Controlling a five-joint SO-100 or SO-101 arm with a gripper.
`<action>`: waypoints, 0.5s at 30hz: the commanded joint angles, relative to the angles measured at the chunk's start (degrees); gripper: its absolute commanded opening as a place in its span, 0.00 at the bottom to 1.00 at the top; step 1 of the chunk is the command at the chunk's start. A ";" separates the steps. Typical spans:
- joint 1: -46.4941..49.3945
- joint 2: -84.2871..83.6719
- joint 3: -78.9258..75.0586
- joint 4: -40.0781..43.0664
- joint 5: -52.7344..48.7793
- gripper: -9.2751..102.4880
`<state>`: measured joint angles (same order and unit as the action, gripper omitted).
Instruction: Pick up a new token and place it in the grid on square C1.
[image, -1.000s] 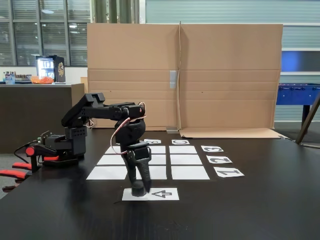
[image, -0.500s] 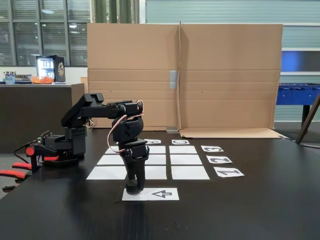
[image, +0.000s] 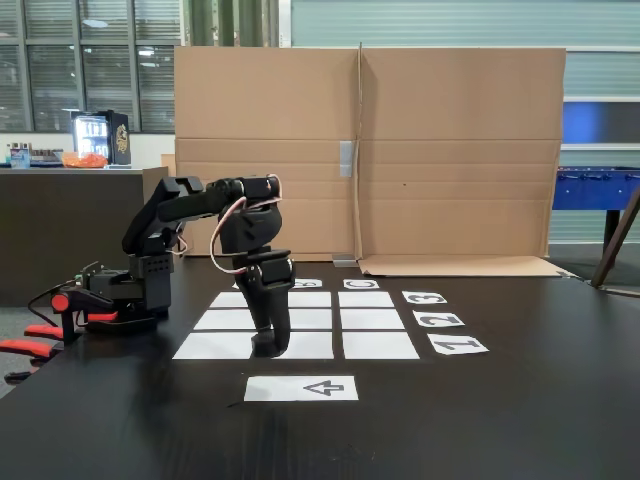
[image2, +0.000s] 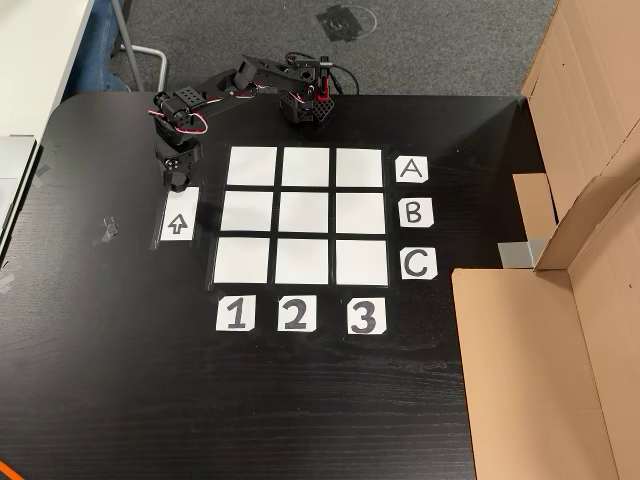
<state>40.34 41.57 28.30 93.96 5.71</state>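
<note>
Black table (image: 520, 420), matte, carrying the whole setup. SO-100-type arm, black, base (image: 130, 290) at the left in the fixed view, at the top edge of the table in the other view (image2: 305, 105).

Gripper (image: 268, 345) points straight down, raised clear of the table, above the near edge of the grid (image: 340, 320). Fingers (image: 272, 325) drawn close together around a small dark lump at their tips: the token (image: 266, 347), gripped and off the surface. From above, the gripper (image2: 175, 180) hangs just beyond the arrow sheet (image2: 177, 221), beside the A-row corner cell; token cannot be made out under the wrist there.

Arrow sheet (image: 301, 388): white, printed arrow, lying alone on the near side of the grid in the fixed view, nothing on it.

Grid (image2: 300, 215): nine white paper cells, three by three, all bare. Label cards A (image2: 412, 171), B (image2: 414, 213), C (image2: 419, 264) down the right side from above; 1 (image2: 236, 314), 2 (image2: 294, 314), 3 (image2: 365, 316) along the bottom. Square C1 (image2: 241, 260), bottom-left cell from above, is unoccupied, well apart from the gripper.

Cardboard sheets (image: 370, 155) stand upright behind the table.
</note>
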 joint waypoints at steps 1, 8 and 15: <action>-1.93 5.01 -1.67 1.05 -1.85 0.08; -6.33 6.06 -1.41 1.41 -1.76 0.08; -11.78 6.33 -0.70 1.41 -0.53 0.08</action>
<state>30.76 43.59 28.30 95.10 4.22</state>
